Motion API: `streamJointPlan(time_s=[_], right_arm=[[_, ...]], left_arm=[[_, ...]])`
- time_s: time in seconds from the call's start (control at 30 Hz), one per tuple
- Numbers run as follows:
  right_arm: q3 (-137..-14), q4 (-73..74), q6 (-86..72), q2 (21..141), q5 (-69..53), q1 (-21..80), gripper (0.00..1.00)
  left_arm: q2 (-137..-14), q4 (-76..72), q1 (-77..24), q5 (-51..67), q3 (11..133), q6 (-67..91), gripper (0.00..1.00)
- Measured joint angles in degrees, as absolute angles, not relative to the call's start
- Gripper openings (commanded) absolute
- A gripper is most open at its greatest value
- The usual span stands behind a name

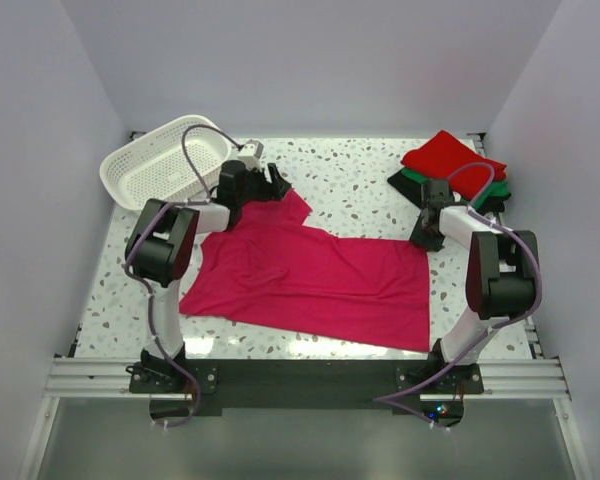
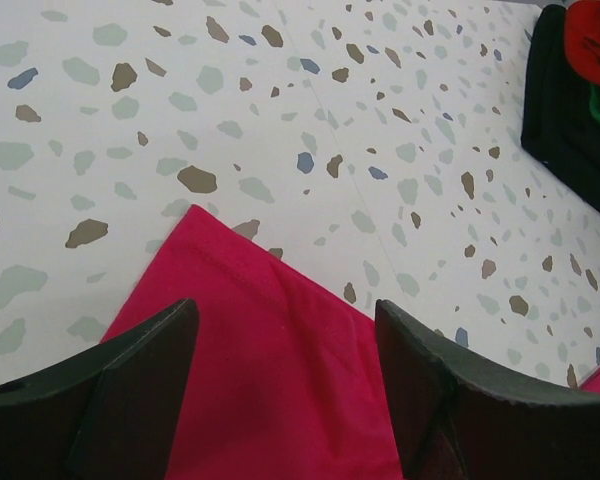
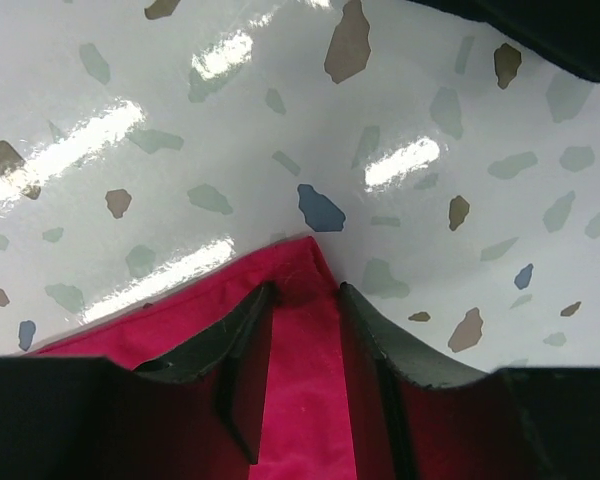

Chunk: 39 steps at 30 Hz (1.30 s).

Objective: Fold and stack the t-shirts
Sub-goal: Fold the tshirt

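A magenta-pink t-shirt (image 1: 310, 275) lies spread flat across the middle of the table. My left gripper (image 1: 275, 185) hangs over its far left corner, and in the left wrist view my left gripper (image 2: 285, 340) is wide open, its fingers (image 2: 145, 385) straddling the magenta cloth (image 2: 270, 300) without touching it. My right gripper (image 1: 427, 235) is down on the far right corner. In the right wrist view my right gripper (image 3: 305, 295) stands narrowly open with a strip of the shirt's corner (image 3: 305, 400) lying between the fingers. Folded red (image 1: 448, 157), green (image 1: 487, 190) and black (image 1: 404, 182) t-shirts are stacked at the far right.
A white lattice basket (image 1: 160, 160) stands at the far left corner, just behind my left arm. The folded stack (image 2: 570, 120) shows at the upper right of the left wrist view. White walls close in the speckled table (image 1: 360, 185) on three sides.
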State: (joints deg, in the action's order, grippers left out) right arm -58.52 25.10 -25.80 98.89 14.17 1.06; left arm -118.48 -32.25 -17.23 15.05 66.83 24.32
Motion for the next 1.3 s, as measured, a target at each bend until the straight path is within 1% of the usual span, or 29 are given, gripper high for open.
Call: streamJointPlan(time_s=[0.13,0.23,0.43,0.73,0.9,1.17,1.27,1.3], right_arm=[[-58.9,24.8,-25.8,99.2,13.8,1.0,0.31],[-59.0,24.7,-25.7,99.3,13.8,1.0,0.29],[-59.0,24.6,-25.6,99.4,12.8,0.8,0.28],[-59.0,24.3,-25.4,99.4,11.0,0.7,0.27],[-59.0,24.0,-25.4,99.4,10.3,0.7,0.26],[-59.0,23.5,-25.4,99.4,9.2,0.7,0.25],[-59.0,23.4,-25.4,99.4,9.2,0.7,0.25],[-59.0,23.3,-25.4,99.4,9.2,0.7,0.25]], left_arm=[[-120.0,-32.5,-17.2,15.4,68.0,24.1,0.74],[-121.7,-32.4,-17.2,15.7,69.4,23.2,0.73],[-125.0,-31.9,-17.3,15.6,73.7,21.6,0.73],[-129.0,-27.9,-17.9,10.7,82.2,18.4,0.73],[-130.7,-23.0,-19.1,7.0,85.9,16.7,0.69],[-131.1,-15.0,-20.5,2.2,88.2,15.1,0.65],[-132.0,-12.6,-20.8,0.7,90.5,14.7,0.63],[-132.5,-12.0,-20.9,0.3,91.4,14.3,0.61]])
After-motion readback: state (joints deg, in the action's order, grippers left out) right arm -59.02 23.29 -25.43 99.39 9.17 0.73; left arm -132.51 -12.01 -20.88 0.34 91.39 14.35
